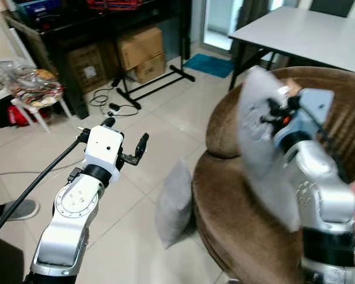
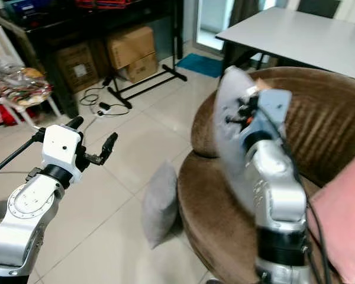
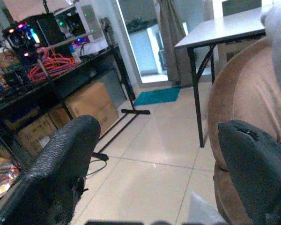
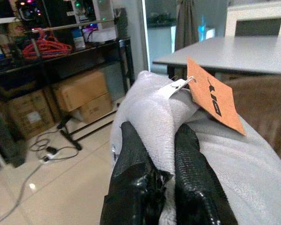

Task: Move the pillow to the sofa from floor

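right hand pinches grey pillow above brown sofa.

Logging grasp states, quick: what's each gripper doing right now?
Left gripper: open, holding nothing, raised over the floor.
Right gripper: shut on a grey pillow, lifted in front of the sofa.

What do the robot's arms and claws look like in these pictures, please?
Both arms are silver metal with rounded joint housings and black bands. The left claw has a white boxy block at the wrist, two long black textured fingers, and a black cable trailing back. The right claw has matching black fingers; a blue-grey housing with black wires sits behind it.
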You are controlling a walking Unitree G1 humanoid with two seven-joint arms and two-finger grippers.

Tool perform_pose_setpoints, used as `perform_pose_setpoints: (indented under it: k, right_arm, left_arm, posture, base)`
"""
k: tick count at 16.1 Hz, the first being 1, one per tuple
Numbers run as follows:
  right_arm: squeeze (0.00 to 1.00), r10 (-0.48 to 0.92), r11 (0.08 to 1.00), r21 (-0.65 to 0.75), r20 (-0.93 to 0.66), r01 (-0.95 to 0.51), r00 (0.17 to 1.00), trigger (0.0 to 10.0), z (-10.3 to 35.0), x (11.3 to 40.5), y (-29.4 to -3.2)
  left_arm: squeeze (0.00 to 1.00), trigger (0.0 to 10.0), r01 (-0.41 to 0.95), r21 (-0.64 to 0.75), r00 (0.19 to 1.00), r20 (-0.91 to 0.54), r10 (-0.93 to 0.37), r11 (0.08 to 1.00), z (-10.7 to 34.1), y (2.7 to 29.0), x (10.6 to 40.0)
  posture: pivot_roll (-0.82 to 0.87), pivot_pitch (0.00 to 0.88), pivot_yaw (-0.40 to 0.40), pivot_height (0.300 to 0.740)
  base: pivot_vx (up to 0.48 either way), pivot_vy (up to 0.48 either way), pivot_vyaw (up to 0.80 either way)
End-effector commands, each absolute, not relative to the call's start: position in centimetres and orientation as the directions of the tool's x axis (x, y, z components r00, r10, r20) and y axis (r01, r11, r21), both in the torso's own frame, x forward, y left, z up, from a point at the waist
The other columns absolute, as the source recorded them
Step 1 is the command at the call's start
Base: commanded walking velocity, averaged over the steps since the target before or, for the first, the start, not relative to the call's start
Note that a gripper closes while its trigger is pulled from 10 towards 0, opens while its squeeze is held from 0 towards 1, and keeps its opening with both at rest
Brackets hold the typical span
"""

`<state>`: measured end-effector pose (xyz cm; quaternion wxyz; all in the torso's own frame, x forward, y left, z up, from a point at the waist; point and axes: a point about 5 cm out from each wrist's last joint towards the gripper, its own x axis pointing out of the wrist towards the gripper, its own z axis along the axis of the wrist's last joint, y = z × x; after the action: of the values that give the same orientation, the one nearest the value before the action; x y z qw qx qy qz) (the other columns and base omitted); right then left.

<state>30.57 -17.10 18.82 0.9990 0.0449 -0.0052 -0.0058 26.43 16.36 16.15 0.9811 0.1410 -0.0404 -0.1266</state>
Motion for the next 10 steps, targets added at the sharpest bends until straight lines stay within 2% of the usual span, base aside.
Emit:
perform_pose_setpoints:
  k: [1,5,7,10]
  right_arm:
    - [0.0,0.004,0.996,0.093,0.06,-0.009,0.998,10.0,20.02,30.09,-16.36]
    - [0.0,-0.026,0.994,0.108,0.061,0.019,0.998,10.0,20.21,30.11,-16.77]
    - [0.0,-0.037,0.998,0.046,0.04,0.035,0.999,10.0,19.77,30.11,-16.49]
    - [0.0,-0.003,0.996,0.089,0.04,-0.001,0.999,10.0,19.59,30.09,-15.89]
  left_arm:
    - [0.0,10.0,0.232,0.299,0.965,0.045,-0.256,0.926,16.15,16.35,26.3]
    - [0.0,10.0,0.216,0.303,0.972,0.025,-0.234,0.928,15.32,16.77,25.96]
    - [0.0,10.0,0.211,0.286,0.973,0.032,-0.23,0.934,15.4,16.74,25.75]
    - [0.0,10.0,0.206,0.282,0.973,0.039,-0.226,0.937,15.45,16.62,25.5]
  posture:
    - [-0.03,0.0,0.046,0.74]
    - [-0.04,0.0,0.056,0.74]
    - [-0.03,0.0,0.049,0.74]
    - [-0.03,0.0,0.046,0.74]
  base:
    - [0.0,0.0,-0.8]
    - [0.0,0.0,-0.8]
    - [0.0,0.0,-0.8]
    - [0.0,0.0,-0.8]
